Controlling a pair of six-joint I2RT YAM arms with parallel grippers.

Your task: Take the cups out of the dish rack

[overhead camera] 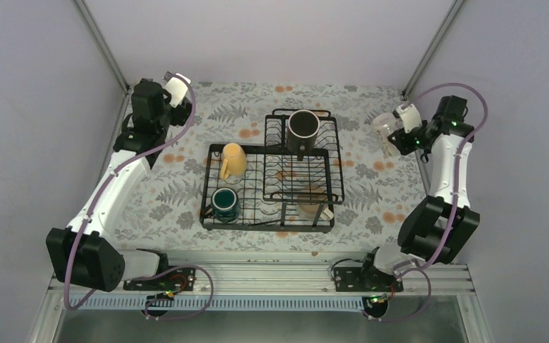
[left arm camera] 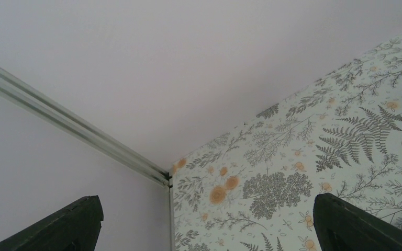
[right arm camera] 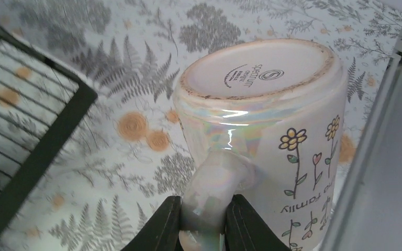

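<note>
The handle (right arm camera: 214,183) of the cream-white mug (right arm camera: 264,99) is pinched between the dark fingers of the right gripper (right arm camera: 203,222), its jaws clenched on it; the mug's base faces the wrist camera, and flowers are printed on its side; it is outside the dish rack (overhead camera: 204,187), off the rack's far right corner; whether it touches the tablecloth (overhead camera: 164,193) cannot be told. Inside the rack, the black mug (overhead camera: 304,128) stands in the raised far section; the pale yellow mug (overhead camera: 233,160) is at the far left of the main part; the dark teal-green mug (overhead camera: 224,203) is at the near left corner; a pale mug with orange inside (overhead camera: 312,203) is at the near right corner, partly behind wires. The left gripper (left arm camera: 207,222) hangs well off the rack's far left corner, jaws spread wide and holding nothing.
</note>
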